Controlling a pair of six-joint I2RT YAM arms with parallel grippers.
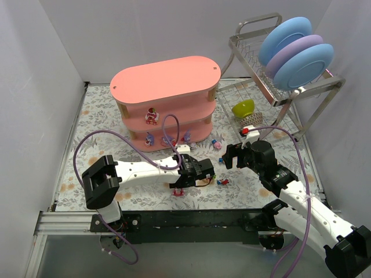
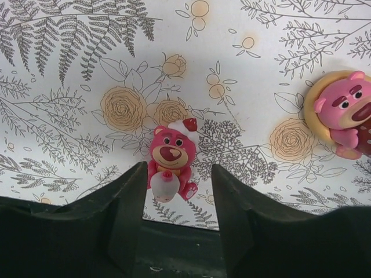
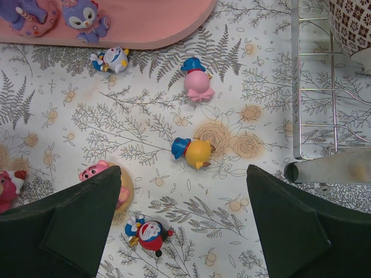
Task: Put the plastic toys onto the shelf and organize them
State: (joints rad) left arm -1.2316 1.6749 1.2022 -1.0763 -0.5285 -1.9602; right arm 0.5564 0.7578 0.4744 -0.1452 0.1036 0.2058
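- Overhead, the left pincer (image 1: 181,186) is hovering low over the table (image 1: 139,200). The right pincer (image 1: 235,155) is hanging spread wide and holding nothing. The shelf (image 1: 165,81) is standing behind both.
- Left wrist: the fingers are standing parted around a pink bear toy (image 2: 171,165), which is sitting ungripped on the table.
- Right wrist: a yellow toy (image 3: 197,153) and a pink toy (image 3: 197,84) are lying loose on the table near the shelf.

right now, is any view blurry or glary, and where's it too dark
Top external: even soft light, sharp, mild sheen on the blue plates. Left wrist: pink bear toy crisp, left gripper nearly black, detail lost. Right wrist: loose toys sharp, wire rack nearest bar blurred and shiny.
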